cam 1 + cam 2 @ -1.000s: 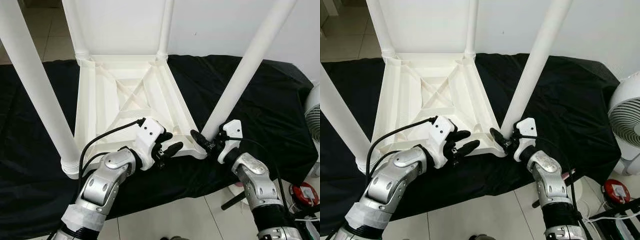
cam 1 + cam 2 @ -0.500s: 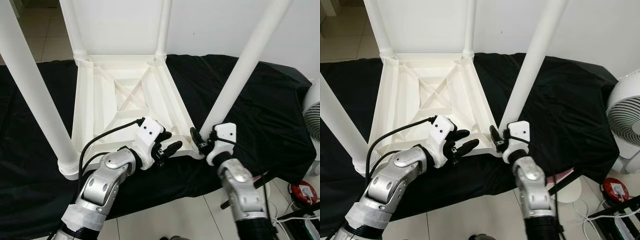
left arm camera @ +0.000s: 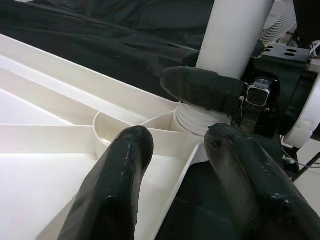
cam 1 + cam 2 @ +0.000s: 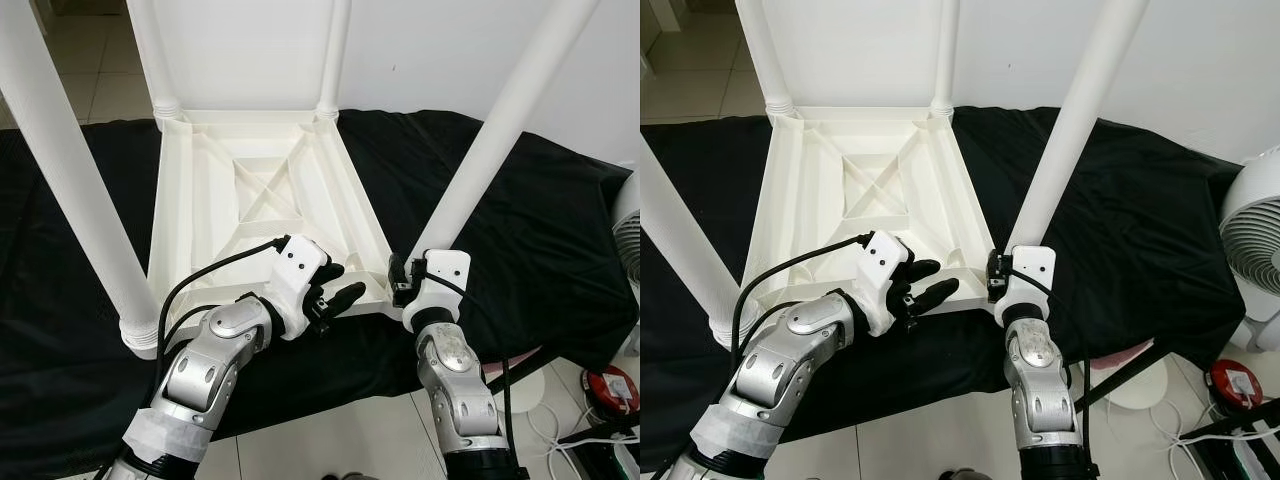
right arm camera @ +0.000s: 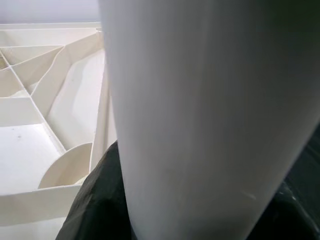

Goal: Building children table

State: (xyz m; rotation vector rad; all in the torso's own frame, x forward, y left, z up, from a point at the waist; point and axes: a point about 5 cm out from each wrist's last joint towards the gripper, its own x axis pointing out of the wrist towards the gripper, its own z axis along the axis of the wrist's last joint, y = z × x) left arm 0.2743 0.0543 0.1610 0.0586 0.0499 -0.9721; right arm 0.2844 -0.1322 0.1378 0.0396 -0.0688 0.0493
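Nearest to us, we note the left gripper (image 4: 332, 290) resting at the near edge of the upturned white ribbed plastic children's table top (image 4: 262, 200), its jaws parted and closed on nothing; in the left wrist view one finger lies over the ribbed underside and the other hangs past the rim, above the black cloth (image 4: 520, 200). Just beside it, the right gripper (image 4: 400, 282) sits at the base of the near-right white cylindrical plastic leg (image 4: 492, 140), where the leg meets its threaded corner socket (image 3: 197, 117). In the right wrist view the leg fills the space between the jaws, so we judge them clamped around it, though the contact itself is partly hidden. The table top lies upside down on the cloth-covered surface, with the near-left leg (image 4: 70, 180) and the two far legs (image 4: 335, 55) standing up from their corners. Risks as we judge them: if the right gripper turns the leg while the left gripper carries no load on the top, the whole light frame may rotate or slide on the cloth instead of the thread seating. A grip this low on a tall leg gives little control of its tilt, so cross-threading is possible. The near corner sits close to the cloth's front edge, so a push toward us could tip it off. At the far right a white fan (image 4: 1255, 250) stands within reach of a swinging leg.
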